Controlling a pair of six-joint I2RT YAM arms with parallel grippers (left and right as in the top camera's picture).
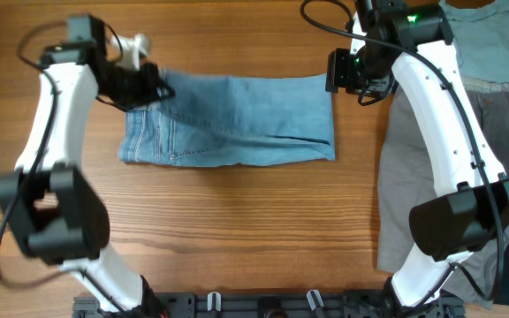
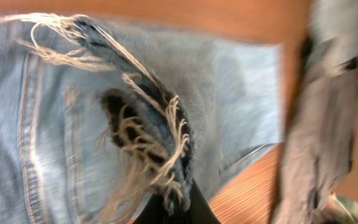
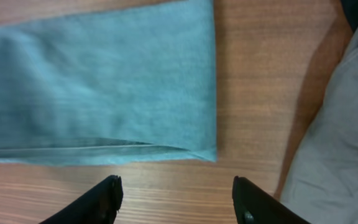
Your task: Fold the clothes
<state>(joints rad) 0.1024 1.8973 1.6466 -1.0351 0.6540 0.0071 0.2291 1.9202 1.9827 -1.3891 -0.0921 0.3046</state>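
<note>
The light blue jeans (image 1: 237, 119) lie folded in a rectangle across the middle of the table. My left gripper (image 1: 153, 88) is at their upper left corner, shut on the frayed leg hems (image 2: 160, 155), which it holds over the pocket and waistband end. In the left wrist view the hems (image 2: 166, 193) run down into the closed jaws. My right gripper (image 1: 336, 71) is open and empty, just off the fold's upper right corner. In the right wrist view the fold's edge (image 3: 166, 93) lies beyond the spread fingers (image 3: 178, 199).
Grey trousers (image 1: 414, 168) lie at the right under my right arm, also in the right wrist view (image 3: 347, 143). A pale teal shirt (image 1: 493, 40) lies at the top right corner. Bare wood lies in front of the jeans.
</note>
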